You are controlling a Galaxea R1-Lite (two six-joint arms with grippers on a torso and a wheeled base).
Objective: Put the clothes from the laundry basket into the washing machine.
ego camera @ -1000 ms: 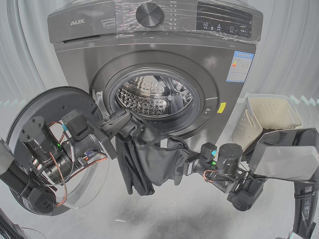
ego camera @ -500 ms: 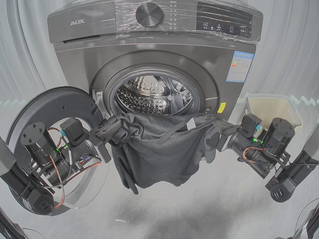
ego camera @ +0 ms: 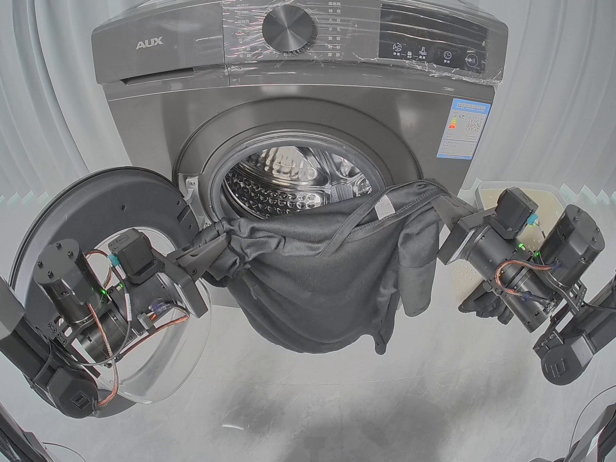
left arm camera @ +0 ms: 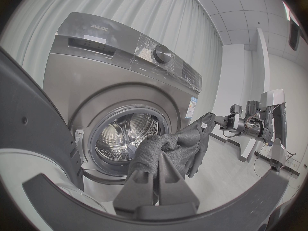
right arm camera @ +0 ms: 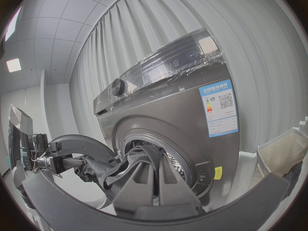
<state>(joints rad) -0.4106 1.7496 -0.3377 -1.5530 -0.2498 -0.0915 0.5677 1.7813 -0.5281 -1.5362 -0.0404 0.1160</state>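
A dark grey garment (ego camera: 321, 271) hangs stretched between both grippers in front of the washing machine's open drum (ego camera: 298, 178). My left gripper (ego camera: 208, 245) is shut on its left end, below the drum's left rim. My right gripper (ego camera: 449, 206) is shut on its right end, level with the drum's right rim. The cloth sags in the middle and one loose flap (ego camera: 420, 277) dangles at the right. From the left wrist the garment (left arm camera: 175, 145) runs off to the far right gripper (left arm camera: 219, 121). In the right wrist view the cloth (right arm camera: 141, 158) bunches at my fingers (right arm camera: 175, 183). The cream laundry basket (ego camera: 552, 194) stands right of the machine.
The round machine door (ego camera: 96, 213) stands swung open at the left, just behind my left arm. The grey floor (ego camera: 321, 405) lies open below the hanging cloth. White curtains (ego camera: 38, 97) hang behind the machine. A dark piece of cloth (right arm camera: 293, 174) hangs by the laundry basket (right arm camera: 282, 154).
My right gripper has swung right and upward from low centre to beside the drum's right rim, pulling the garment out wide. The left gripper has dropped slightly, still holding its end.
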